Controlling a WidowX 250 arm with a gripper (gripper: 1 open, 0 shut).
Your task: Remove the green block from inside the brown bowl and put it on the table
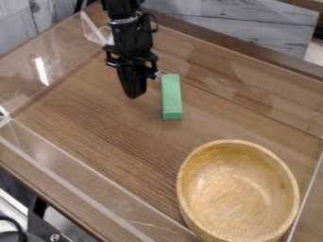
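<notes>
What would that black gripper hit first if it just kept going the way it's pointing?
Most likely the bare table. The gripper is shut and points steeply down just left of the green block, which it looks set to miss, though depth is hard to judge.

Green block; tan grained bowl; brown wood-grain table.

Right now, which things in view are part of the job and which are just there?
Part of the job:
- green block, lying flat on the table, outside the bowl
- brown bowl, with nothing in it
- gripper, shut, holding nothing, just beside the block

Just there:
- clear walls around the table's edge
- nothing else lies loose on the table
</notes>
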